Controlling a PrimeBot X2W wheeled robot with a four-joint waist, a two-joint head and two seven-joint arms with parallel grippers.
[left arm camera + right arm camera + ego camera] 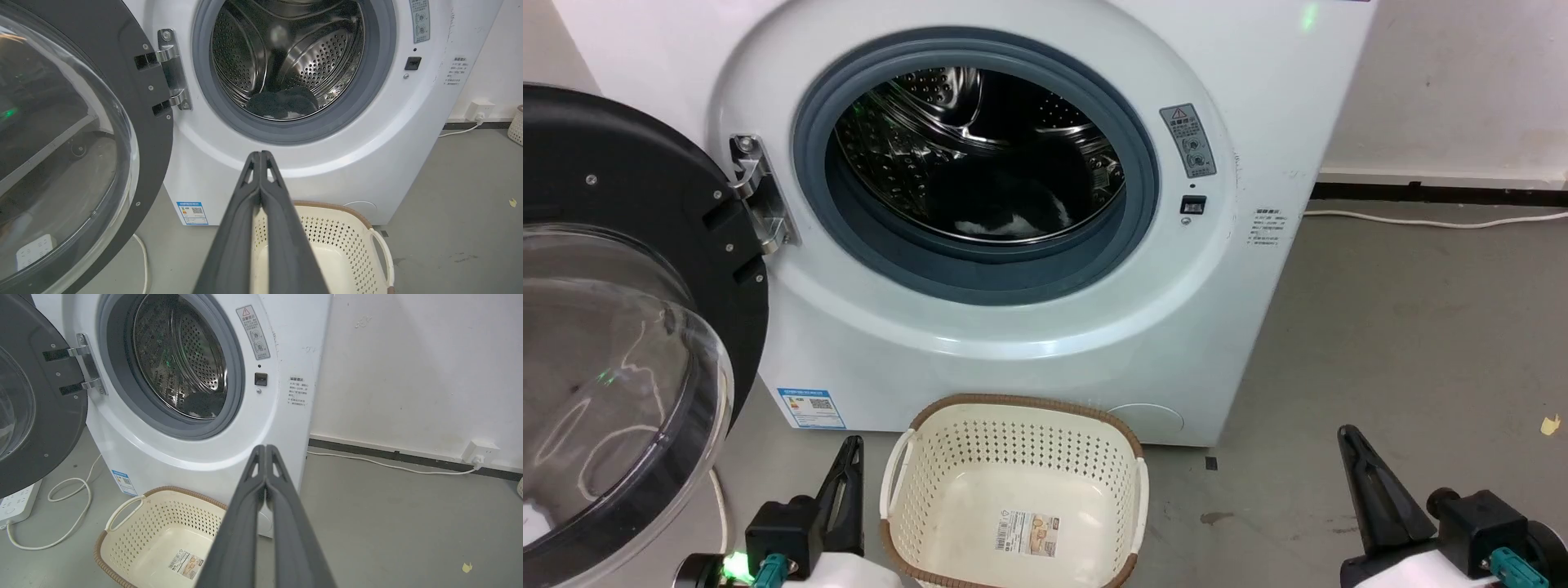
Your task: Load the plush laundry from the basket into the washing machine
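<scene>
Head view, far to near: finds the plush laundry [1013, 211] low inside the washing machine [1013, 359] drum, leaves the basket [1013, 403] bare just near its front, and parks left gripper [851, 457] and right gripper [1354, 451], fingers pressed together, flanking it, seemingly with loading done.

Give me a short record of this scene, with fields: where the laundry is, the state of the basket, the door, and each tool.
plush laundry: at the bottom of the drum, inside the washing machine
basket: on the floor before the machine, no laundry in it, sticker label on its base
door: open, swung to the robot's left
left tool: shut, holding nothing
right tool: shut, holding nothing
task: loading looks done
</scene>
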